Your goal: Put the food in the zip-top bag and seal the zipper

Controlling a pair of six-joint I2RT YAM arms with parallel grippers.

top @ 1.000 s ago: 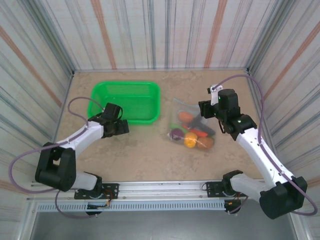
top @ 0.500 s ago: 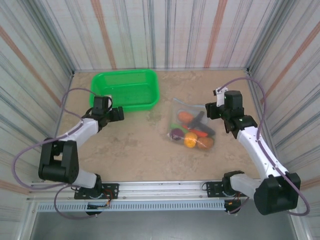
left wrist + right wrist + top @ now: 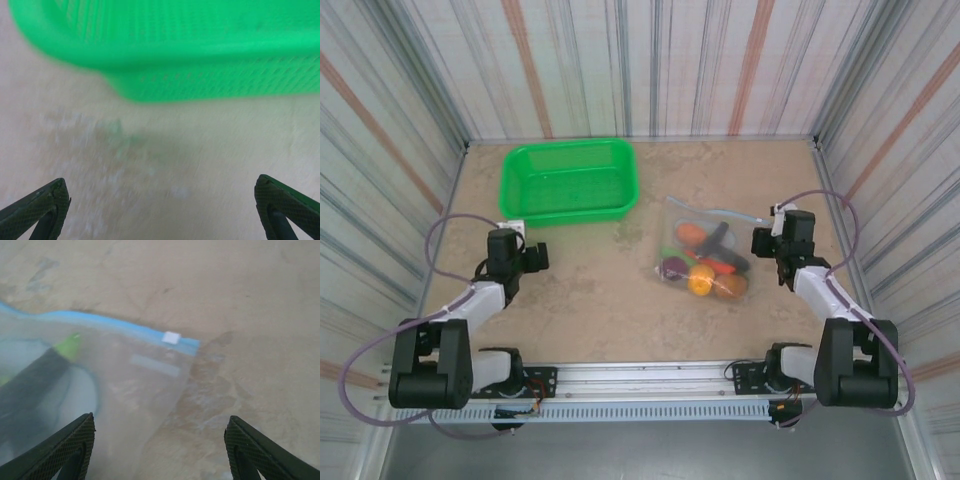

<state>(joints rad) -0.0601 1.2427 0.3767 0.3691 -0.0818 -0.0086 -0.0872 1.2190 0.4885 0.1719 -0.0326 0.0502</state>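
Right gripper (image 3: 160, 422) hovers open and empty beside the clear plastic zip-top bag (image 3: 125, 385) (toy food (image 3: 703, 268) inside, blue zipper (image 3: 110, 324) seemingly shut): nothing needs holding.

The left arm (image 3: 470, 298) is folded low at the near left, its forearm angled toward the far side; the left gripper (image 3: 162, 202) is held just above the table, jaws spread wide and empty; the right arm (image 3: 825, 290) is folded likewise at the near right; the right gripper (image 3: 160, 437) is pointed left, jaws parted and empty.
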